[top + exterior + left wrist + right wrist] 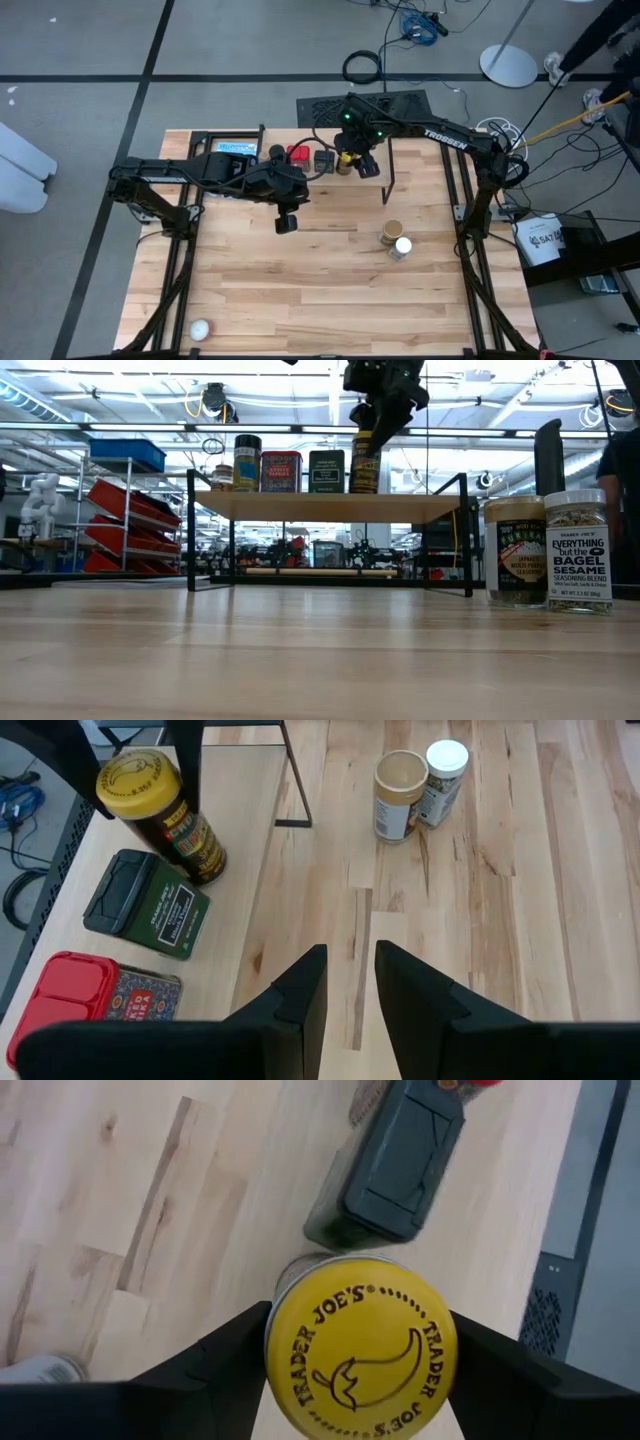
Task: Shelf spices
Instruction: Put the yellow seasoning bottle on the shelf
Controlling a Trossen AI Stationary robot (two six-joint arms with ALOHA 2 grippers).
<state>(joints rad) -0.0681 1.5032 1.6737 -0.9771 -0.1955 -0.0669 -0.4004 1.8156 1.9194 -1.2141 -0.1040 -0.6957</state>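
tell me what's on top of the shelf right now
Four spices stand on the shelf: a small dark-lidded jar, red tin, black square tin and yellow-lidded jar. The right gripper hides that jar's lid in the low view.

In the high view the right hand (352, 160) partly covers the yellow-lidded jar (364, 468), so only part of its lid can be seen there. The low view cuts that hand off at the top edge. The left wrist view crops the red tin (85, 1005) at the bottom, and the small dark-lidded jar (222, 477) is out of view.
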